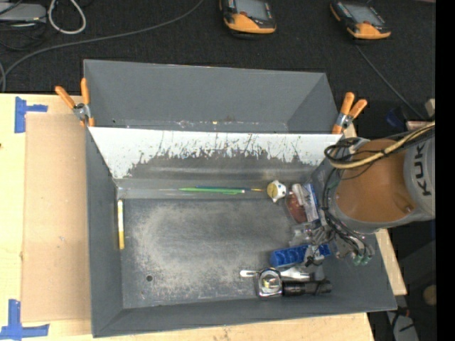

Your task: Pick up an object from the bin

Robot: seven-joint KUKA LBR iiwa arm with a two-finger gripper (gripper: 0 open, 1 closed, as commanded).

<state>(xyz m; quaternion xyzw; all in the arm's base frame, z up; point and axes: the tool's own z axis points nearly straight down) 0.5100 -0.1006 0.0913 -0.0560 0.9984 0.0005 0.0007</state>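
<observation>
Pick not complete: nothing is lifted clear of the grey metal bin [206,105]. The claw [318,246] sits low at the near right, just beside a blue ridged plastic block [288,256]; whether it is wide or narrow cannot be told. The block lies on the bin floor between a dark red packet [298,203] and a silver-and-black tool [284,284]. Grasp and lift appear outstanding.

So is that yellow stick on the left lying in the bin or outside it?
In. The yellow stick lies flat on the bin floor, along its left wall.
</observation>
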